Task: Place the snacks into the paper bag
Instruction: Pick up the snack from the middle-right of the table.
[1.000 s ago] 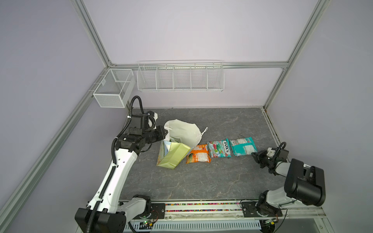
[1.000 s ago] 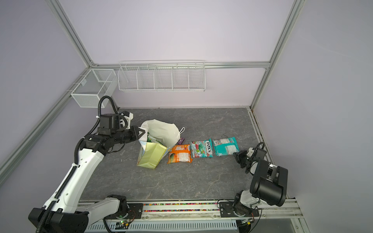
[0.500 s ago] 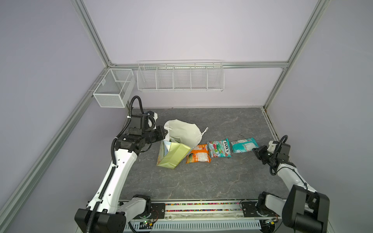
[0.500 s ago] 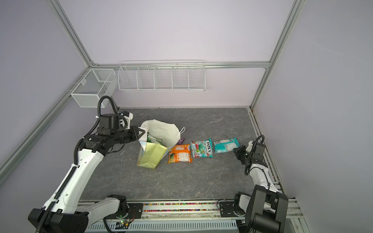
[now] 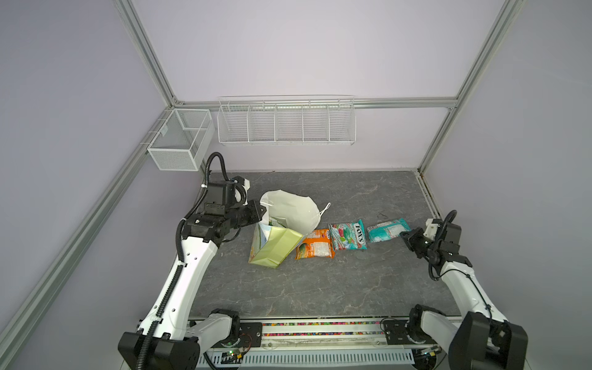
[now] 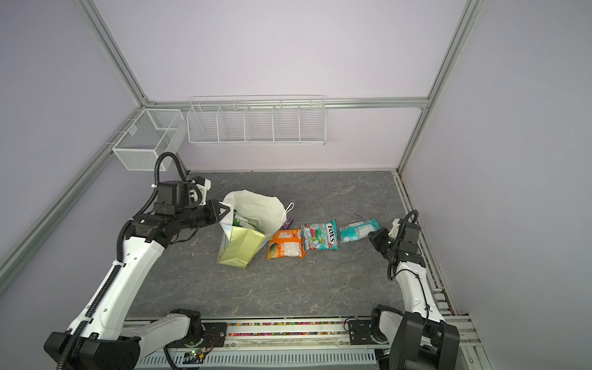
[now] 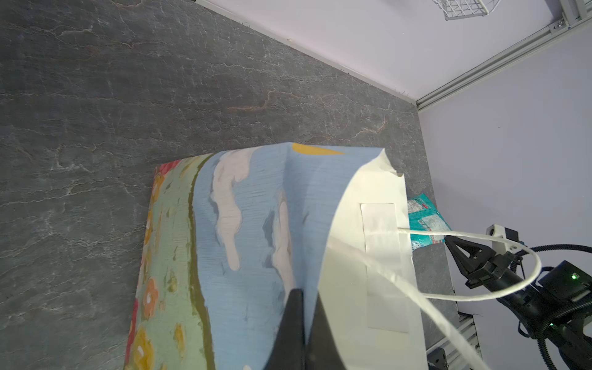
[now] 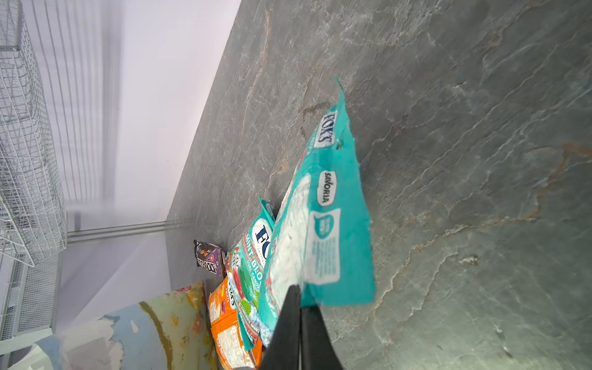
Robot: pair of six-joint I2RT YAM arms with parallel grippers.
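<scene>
Clamps left gripper (image 7: 302, 293) fingers on the paper bag (image 7: 250, 224) rim; bag tilted on the table (image 5: 320, 288), green pouch (image 6: 245, 221) inside. Pinches right gripper (image 8: 299, 288) fingers shut on the teal pouch (image 8: 323, 230) edge, at 3 o'clock of the teal-red FOX'S pouch (image 5: 347, 235). Orange pouch (image 5: 315, 248) touching the bag at its 3 o'clock.
</scene>
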